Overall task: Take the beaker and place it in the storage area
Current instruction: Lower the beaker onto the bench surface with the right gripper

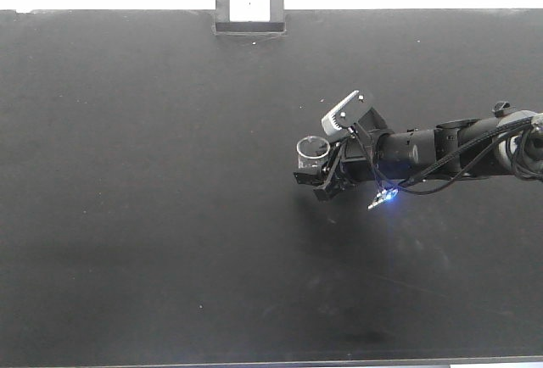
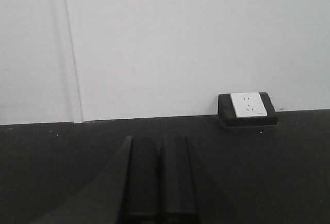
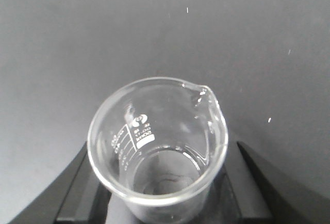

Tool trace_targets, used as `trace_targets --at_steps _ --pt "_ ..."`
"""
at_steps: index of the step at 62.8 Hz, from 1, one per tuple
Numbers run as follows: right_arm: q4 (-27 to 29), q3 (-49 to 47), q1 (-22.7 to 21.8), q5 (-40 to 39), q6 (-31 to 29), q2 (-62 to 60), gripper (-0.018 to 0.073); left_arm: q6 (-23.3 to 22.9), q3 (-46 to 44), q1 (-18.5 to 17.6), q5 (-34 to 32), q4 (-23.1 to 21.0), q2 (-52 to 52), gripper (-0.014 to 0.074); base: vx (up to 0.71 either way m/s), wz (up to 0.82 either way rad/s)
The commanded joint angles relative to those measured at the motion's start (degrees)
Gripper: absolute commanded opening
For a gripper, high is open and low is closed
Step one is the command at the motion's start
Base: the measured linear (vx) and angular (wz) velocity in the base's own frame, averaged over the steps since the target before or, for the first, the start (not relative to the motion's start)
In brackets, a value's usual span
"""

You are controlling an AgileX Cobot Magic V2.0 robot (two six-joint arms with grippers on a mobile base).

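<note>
Stretching across nearly the whole front-facing view is the storage area [image 1: 153,198], a plain matte black surface. At its far edge, left of the beaker and well apart from it, sits a small black block with a white socket panel [image 1: 249,5] on top. Right of that block and nearer the middle of the surface stands the beaker [image 1: 313,153], upright and mouth up, a small clear glass cylinder. The right gripper [image 1: 325,180] has its dark fingers set on either side of the glass, narrowed onto it and holding it. Behind it the right arm [image 1: 450,149] runs off toward the right edge, cables looped along it and a small blue light [image 1: 388,199] glowing underneath.

From the right wrist, the beaker [image 3: 157,146] fills the lower frame, pour lip pointing up-right, white graduation marks on its inner left wall, black fingers [image 3: 77,193] flanking it.

From the left wrist, the left gripper [image 2: 159,180] shows its two fingers pressed together with nothing between them, the socket block [image 2: 248,108] to its right against the white wall [image 2: 154,43].
</note>
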Motion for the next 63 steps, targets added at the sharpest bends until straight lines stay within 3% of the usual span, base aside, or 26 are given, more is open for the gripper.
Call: trace_targets --at_steps 1,45,54,63 --pt "1.7 -1.6 -0.2 2.9 -0.6 -2.2 -0.0004 -0.5 -1.9 0.0 -4.9 -0.4 0.5 -0.0006 0.0 0.0" --pt "1.3 -1.6 -0.2 3.2 -0.6 -0.4 0.0001 -0.5 -1.9 0.0 -4.9 -0.4 0.5 -0.0006 0.0 0.0" --pt "1.1 -1.6 -0.2 3.7 -0.6 -0.4 0.0048 -0.5 -1.9 0.0 -4.9 -0.4 0.5 -0.0006 0.0 0.0" --pt "1.0 -1.6 -0.2 4.4 -0.6 -0.4 0.0157 -0.5 -1.9 0.0 -4.9 -0.4 0.5 -0.0006 0.0 0.0"
